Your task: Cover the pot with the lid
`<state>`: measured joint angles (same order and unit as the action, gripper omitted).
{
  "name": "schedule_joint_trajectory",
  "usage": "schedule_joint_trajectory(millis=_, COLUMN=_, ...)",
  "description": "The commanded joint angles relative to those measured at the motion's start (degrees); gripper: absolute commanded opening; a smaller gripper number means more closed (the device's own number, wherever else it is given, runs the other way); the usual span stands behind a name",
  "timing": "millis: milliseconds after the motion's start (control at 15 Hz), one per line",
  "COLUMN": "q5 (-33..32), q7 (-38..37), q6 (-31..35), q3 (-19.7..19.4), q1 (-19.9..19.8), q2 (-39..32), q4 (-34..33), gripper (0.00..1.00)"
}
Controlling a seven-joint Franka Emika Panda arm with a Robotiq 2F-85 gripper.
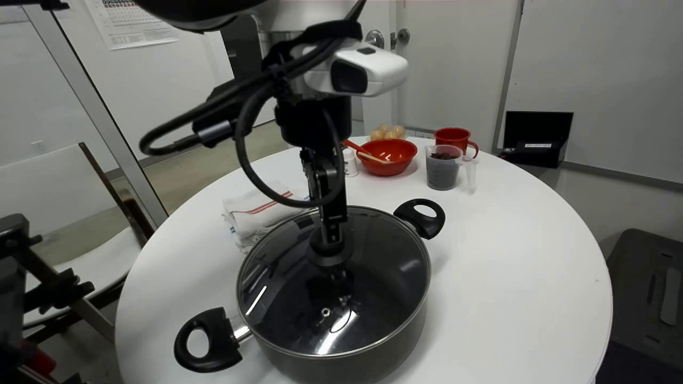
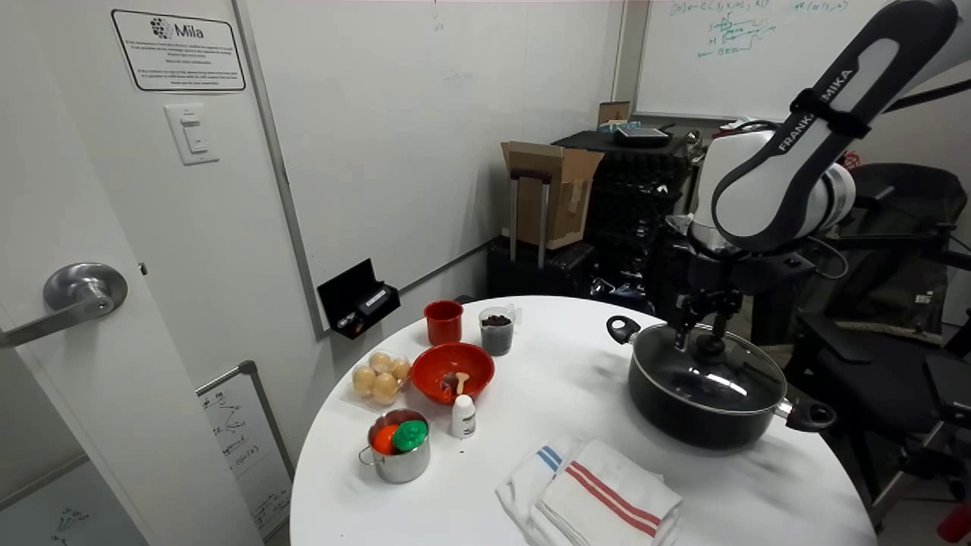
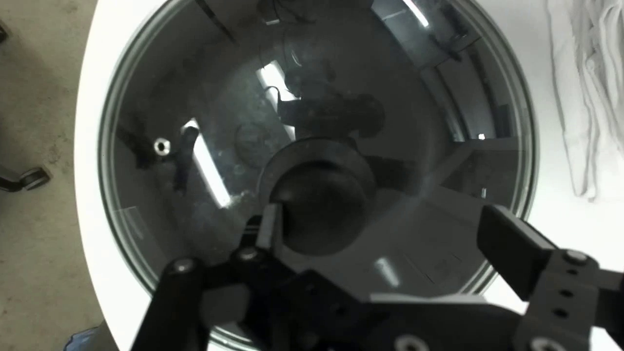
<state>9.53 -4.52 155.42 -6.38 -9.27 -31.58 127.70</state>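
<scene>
The white-and-black jointed arm leans over, wrist vertical, its black two-fingered gripper aimed straight down, spread wide: one finger right beside the round black knob, its partner well apart! The clear-glass, metal-rimmed lid sits on the wide black pot, near the round white bench's edge.

On the white table, a red bowl sits near a red mug; a clear cup holds dark bits; a white bottle stands by a metal cup with a green thing and an orange thing inside; striped towels lie folded.
</scene>
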Motion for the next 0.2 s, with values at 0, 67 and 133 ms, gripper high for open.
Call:
schedule_joint_trajectory(millis=0, q5=-3.2, q7=-4.8, q6=6.3, q3=-1.8, q1=6.2, q2=4.5, q4=6.8, gripper=1.00)
schedule_joint_trajectory(millis=67, q5=-4.2, q7=-6.7, q6=8.1, q3=-2.6, q1=8.5, q2=5.4, q4=8.6, gripper=1.00)
schedule_joint_trajectory(millis=133, q5=-5.0, q7=-8.2, q6=9.7, q3=-3.3, q1=10.4, q2=6.0, q4=10.0, gripper=1.00)
